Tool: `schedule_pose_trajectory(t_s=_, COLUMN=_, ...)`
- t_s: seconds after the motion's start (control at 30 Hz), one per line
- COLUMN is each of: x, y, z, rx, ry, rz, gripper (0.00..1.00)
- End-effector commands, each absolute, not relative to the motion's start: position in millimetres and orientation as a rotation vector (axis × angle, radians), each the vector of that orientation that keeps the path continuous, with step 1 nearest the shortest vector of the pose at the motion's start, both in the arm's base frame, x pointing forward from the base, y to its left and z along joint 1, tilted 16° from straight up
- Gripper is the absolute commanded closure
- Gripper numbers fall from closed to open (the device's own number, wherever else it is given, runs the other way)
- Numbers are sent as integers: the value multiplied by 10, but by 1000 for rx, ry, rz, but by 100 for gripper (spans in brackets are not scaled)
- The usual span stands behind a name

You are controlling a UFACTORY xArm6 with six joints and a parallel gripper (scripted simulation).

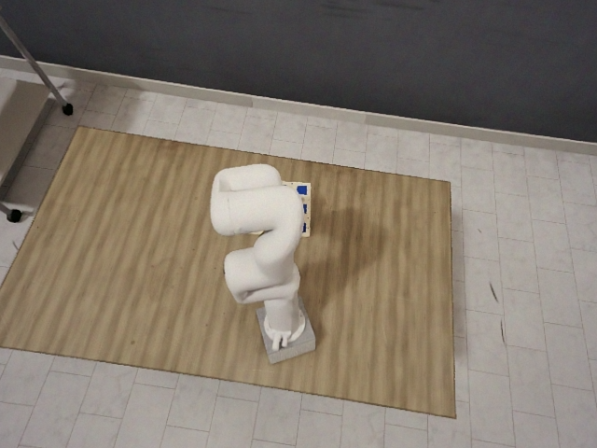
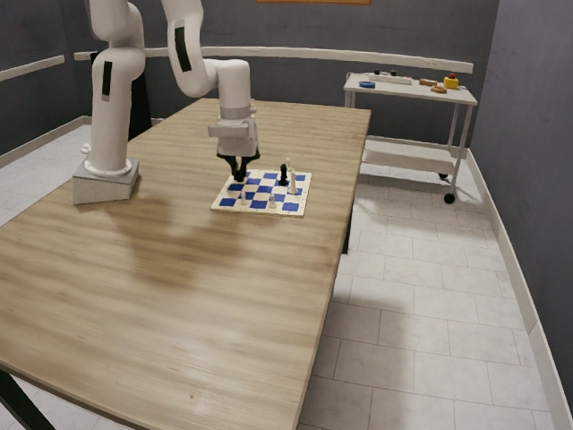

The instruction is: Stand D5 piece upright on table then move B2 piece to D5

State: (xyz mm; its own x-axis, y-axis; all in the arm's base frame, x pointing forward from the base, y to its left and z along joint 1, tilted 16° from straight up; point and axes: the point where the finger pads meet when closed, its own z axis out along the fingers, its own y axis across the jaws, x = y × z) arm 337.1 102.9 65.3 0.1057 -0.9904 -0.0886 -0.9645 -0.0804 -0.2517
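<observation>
A small blue-and-white chessboard (image 2: 261,193) lies on the wooden table; in the overhead view only its right edge (image 1: 304,207) shows past the arm. My gripper (image 2: 239,175) hangs straight down over the board's far left corner and is shut on a small black piece (image 2: 239,176), low at the board. I cannot tell whether the piece touches the board. A black piece (image 2: 282,174) and a tall white piece (image 2: 293,182) stand at the far right, a smaller white piece (image 2: 287,163) behind them. Two small white pieces (image 2: 243,197) (image 2: 271,201) stand near the front edge.
The arm's base (image 2: 106,180) stands on the table left of the board. A white cart (image 2: 409,90) with small items stands beyond the table's far right corner. The table's right edge runs close to the board.
</observation>
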Motion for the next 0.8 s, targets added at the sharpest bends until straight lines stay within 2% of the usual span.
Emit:
schedule_pose_trajectory(t_s=0.0, x=3381, y=1032, z=663, rx=-2135, ry=1942, rz=-155, gripper=100)
schedule_pose_trajectory(t_s=0.6, x=3381, y=1032, z=663, rx=-2135, ry=1942, rz=-155, gripper=100)
schedule_pose_trajectory(t_s=0.63, x=3381, y=1032, z=663, rx=-2135, ry=1942, rz=-155, gripper=93)
schedule_pose_trajectory(t_s=0.77, x=3381, y=1032, z=663, rx=-2135, ry=1942, rz=-155, gripper=93)
